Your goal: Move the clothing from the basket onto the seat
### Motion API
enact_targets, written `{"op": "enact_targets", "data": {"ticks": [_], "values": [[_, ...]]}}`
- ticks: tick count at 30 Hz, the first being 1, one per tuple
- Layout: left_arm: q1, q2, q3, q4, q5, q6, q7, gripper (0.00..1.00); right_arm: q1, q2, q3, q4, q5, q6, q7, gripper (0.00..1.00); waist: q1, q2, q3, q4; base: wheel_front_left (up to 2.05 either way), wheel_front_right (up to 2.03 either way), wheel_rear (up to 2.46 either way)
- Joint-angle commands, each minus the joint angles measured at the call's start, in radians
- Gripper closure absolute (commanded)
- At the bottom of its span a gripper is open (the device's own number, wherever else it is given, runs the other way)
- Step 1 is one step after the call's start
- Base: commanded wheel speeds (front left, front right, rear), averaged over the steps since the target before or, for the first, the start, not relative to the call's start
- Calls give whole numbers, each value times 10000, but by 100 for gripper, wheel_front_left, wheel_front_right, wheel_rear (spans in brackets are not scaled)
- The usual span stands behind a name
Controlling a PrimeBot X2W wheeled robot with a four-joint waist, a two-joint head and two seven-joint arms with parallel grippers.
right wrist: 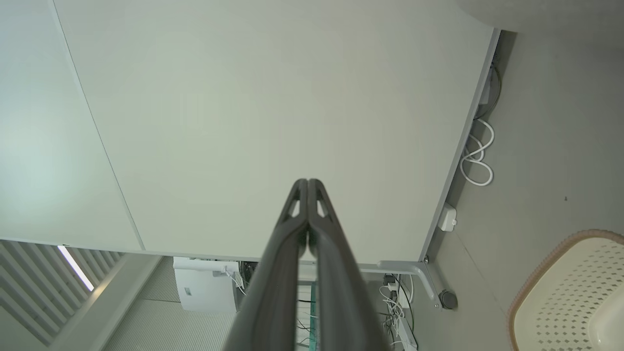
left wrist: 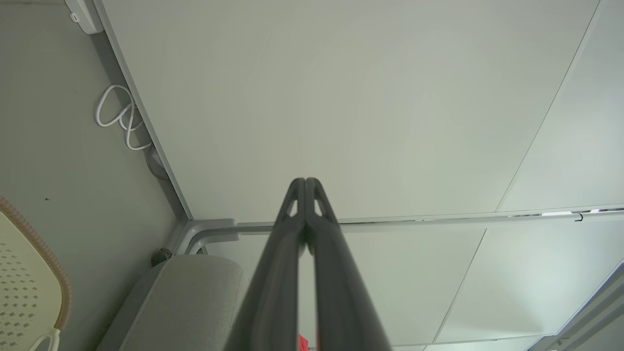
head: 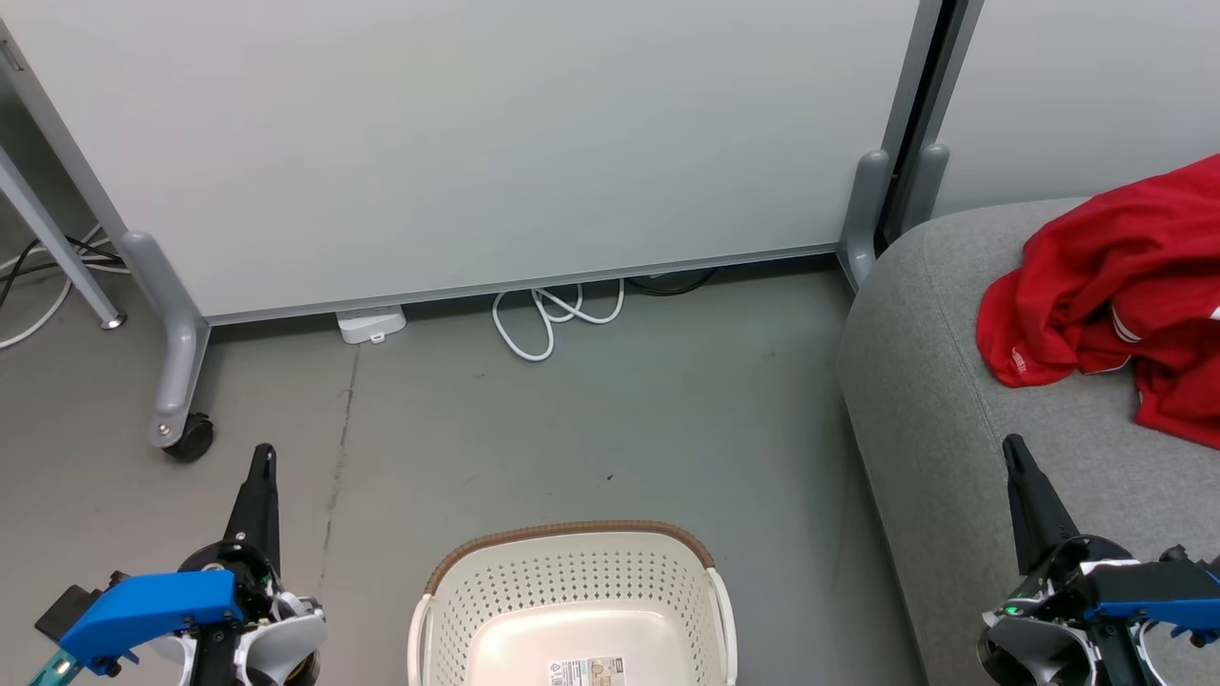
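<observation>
Wht cable loops (head: 551,329) + maybe pwr adapter (head: 370,324) under partition (head: 477,143)

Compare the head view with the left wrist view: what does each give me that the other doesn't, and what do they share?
Head view's own: the right gripper, shut, at lower right; the clothing heaped on the seat; the basket floor, bare where visible apart from a label.
Left wrist view's own: the left gripper close up, fingers pressed together against the upper partition panels; a red sliver low between them, too small to identify.
Shared: basket rim, seat corner, white cable loop at the partition's foot, left gripper.
</observation>
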Motion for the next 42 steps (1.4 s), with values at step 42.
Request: {"op": "enact_targets", "data": {"ticks": [42], "values": [[-131,-40,112,-47,-45,-35,88,100,-128,-60,-17,-38,144,7,41,100,0,0,1,-14,0,0,0]]}}
